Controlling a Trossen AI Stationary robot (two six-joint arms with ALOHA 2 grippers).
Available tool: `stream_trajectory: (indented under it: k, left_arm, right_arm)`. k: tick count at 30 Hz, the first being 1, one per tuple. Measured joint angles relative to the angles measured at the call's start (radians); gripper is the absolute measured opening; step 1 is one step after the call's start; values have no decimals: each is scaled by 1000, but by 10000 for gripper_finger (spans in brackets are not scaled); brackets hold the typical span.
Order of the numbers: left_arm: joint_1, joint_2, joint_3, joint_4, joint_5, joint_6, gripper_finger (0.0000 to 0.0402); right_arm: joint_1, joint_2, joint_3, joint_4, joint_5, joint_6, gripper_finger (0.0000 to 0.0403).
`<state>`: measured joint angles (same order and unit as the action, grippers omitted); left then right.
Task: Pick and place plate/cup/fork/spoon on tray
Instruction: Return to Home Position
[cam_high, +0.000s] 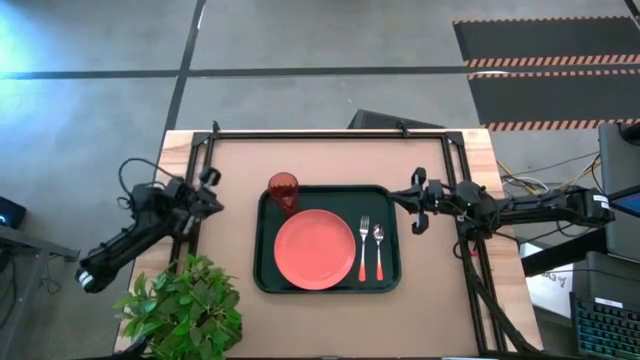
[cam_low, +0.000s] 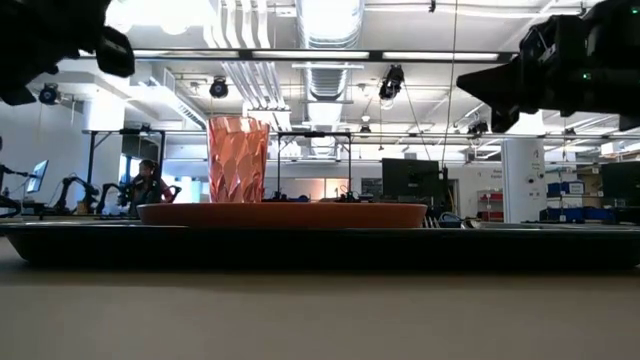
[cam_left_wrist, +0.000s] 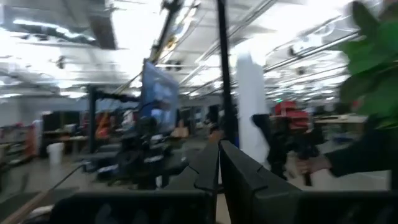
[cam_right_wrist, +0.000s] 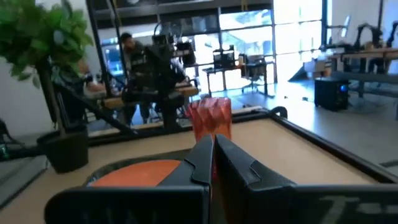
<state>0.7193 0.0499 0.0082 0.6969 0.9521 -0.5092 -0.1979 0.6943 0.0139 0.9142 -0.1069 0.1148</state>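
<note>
The dark tray (cam_high: 268, 278) lies at the table's middle. On it rest the salmon plate (cam_high: 314, 249), the red-brown cup (cam_high: 283, 188) upright at its far left corner, and the fork (cam_high: 363, 248) and spoon (cam_high: 378, 249) side by side right of the plate. The cup (cam_right_wrist: 210, 118) and plate (cam_right_wrist: 137, 170) also show in the right wrist view. My left gripper (cam_high: 212, 197) is shut and empty left of the tray, raised above the table. My right gripper (cam_high: 415, 203) is shut and empty right of the tray, also raised.
A potted green plant (cam_high: 185, 305) stands at the table's near left corner. A black frame (cam_high: 330, 132) runs along the table's far edge and sides. A person (cam_right_wrist: 127, 50) sits in the room beyond the table.
</note>
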Motion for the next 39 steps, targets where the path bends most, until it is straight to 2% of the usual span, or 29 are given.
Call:
stream_trajectory:
  k: [7,12,17,19,21,23,25,26,27,30,32,36,39]
  left_arm:
    - [0,34,0,-50,-34,72,0]
    - [0,39,-1,-51,-34,76,0]
    - [0,40,-2,-51,-34,79,0]
    - [0,40,-2,-51,-34,79,0]
    - [0,40,-2,-51,-34,80,0]
    - [0,40,-2,-51,-34,80,0]
    - [0,40,-2,-52,-34,80,0]
    - [1,41,-2,-52,-34,86,0]
    - [0,41,-3,-52,-34,96,0]
    - [1,41,-3,-55,-34,112,0]
    - [1,41,-3,-55,-34,124,0]
    - [0,41,-3,-55,-34,125,0]
    - [0,41,-3,-55,-34,125,0]
  right_arm:
    - [34,-3,-1,19,13,-40,9]
    - [68,-22,-2,154,125,-147,9]
    - [147,-13,11,57,165,-63,9]
    - [208,-2,41,53,202,-93,9]
    - [287,1,89,20,300,-195,9]
    - [362,0,176,-53,461,-297,9]
    - [412,-6,274,-238,643,-341,9]
    - [422,-7,325,-328,698,-338,9]
    - [424,-9,378,-433,705,-325,9]
    - [421,-35,507,-745,629,-211,9]
    - [414,-59,535,-840,576,-130,9]
    - [415,-136,467,-759,391,-143,9]
    - [414,-222,338,-611,359,-143,9]
